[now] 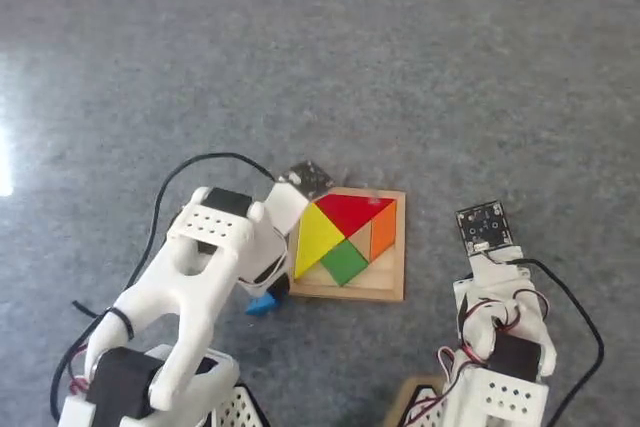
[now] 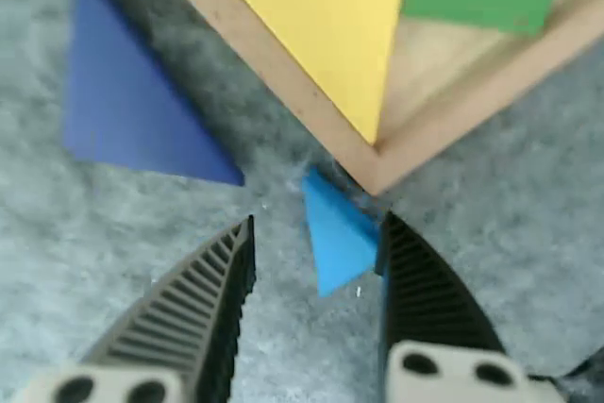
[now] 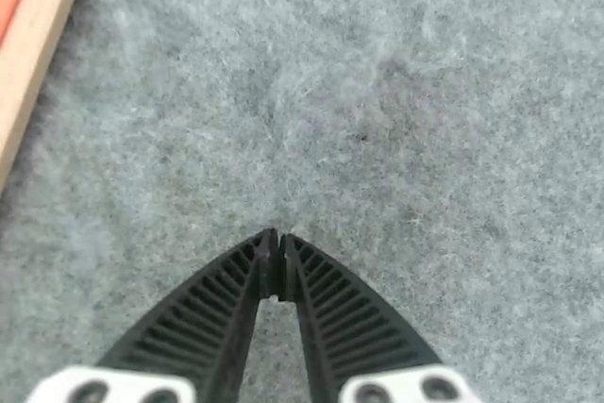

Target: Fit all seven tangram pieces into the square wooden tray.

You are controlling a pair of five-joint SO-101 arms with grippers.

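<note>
The left claw [image 2: 318, 224] stands open astride the small blue triangle [image 2: 335, 233] on the worktop [image 2: 94, 261], just beside the wooden tray [image 2: 294, 82] corner (light, stiff, slick, I'd guess: pinch its straight edges).

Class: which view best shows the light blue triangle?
Left wrist view: the light blue triangle, close-up between the left end effector's open fingers. High view: a sliver by the arm; right wrist view faces mat.
</note>
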